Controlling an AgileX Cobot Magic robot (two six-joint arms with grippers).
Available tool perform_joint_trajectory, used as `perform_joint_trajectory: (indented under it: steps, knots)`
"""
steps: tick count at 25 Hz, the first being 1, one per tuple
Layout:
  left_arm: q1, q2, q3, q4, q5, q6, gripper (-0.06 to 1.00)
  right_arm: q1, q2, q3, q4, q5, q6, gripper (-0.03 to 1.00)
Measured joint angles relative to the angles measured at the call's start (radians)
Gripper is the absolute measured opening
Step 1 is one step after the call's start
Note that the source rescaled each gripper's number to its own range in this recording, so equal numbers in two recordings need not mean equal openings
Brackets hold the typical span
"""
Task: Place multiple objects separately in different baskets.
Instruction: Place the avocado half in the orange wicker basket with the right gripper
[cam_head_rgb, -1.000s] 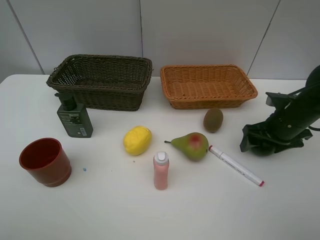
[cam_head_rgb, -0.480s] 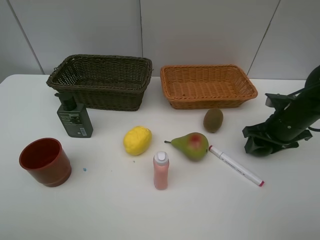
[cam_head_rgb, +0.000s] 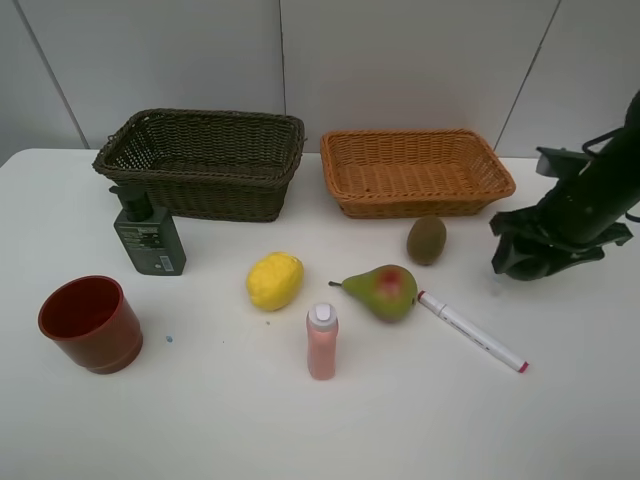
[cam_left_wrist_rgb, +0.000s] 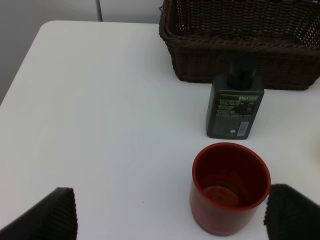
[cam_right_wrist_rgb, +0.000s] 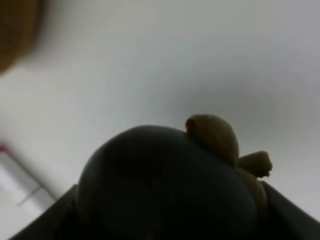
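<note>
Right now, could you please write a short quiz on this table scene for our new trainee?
1. True or false: the red cup stands upright and empty.
2. What does the right gripper hold? A: the lemon. B: the dark green round fruit. C: the marker.
3. Fill in: the dark green pump bottle stands just in front of the ___ basket.
Key: 1 true; 2 B; 3 dark brown, that is, the dark brown basket.
</note>
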Motion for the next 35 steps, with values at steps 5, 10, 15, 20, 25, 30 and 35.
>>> perform_joint_trajectory:
  steps: [5, 10, 15, 20, 25, 30, 35]
  knots:
    - [0.000, 0.000, 0.000, 0.000, 0.000, 0.000, 0.97, 0.001, -0.101, -0.115, 0.000, 0.093, 0.001, 0.62]
    - [0.000, 0.000, 0.000, 0.000, 0.000, 0.000, 0.97, 0.003, -0.135, -0.237, 0.000, 0.110, 0.001, 0.62]
    - [0.000, 0.000, 0.000, 0.000, 0.000, 0.000, 0.97, 0.019, -0.107, -0.320, -0.004, 0.081, 0.001, 0.62]
    - [0.000, 0.000, 0.000, 0.000, 0.000, 0.000, 0.97, 0.070, -0.001, -0.427, -0.020, 0.048, 0.001, 0.62]
    - [0.000, 0.000, 0.000, 0.000, 0.000, 0.000, 0.97, 0.082, 0.145, -0.550, -0.032, 0.036, 0.001, 0.62]
    - [0.000, 0.000, 0.000, 0.000, 0.000, 0.000, 0.97, 0.082, 0.292, -0.636, -0.035, 0.025, 0.001, 0.62]
    - [0.000, 0.000, 0.000, 0.000, 0.000, 0.000, 0.97, 0.082, 0.381, -0.645, -0.037, 0.020, 0.001, 0.62]
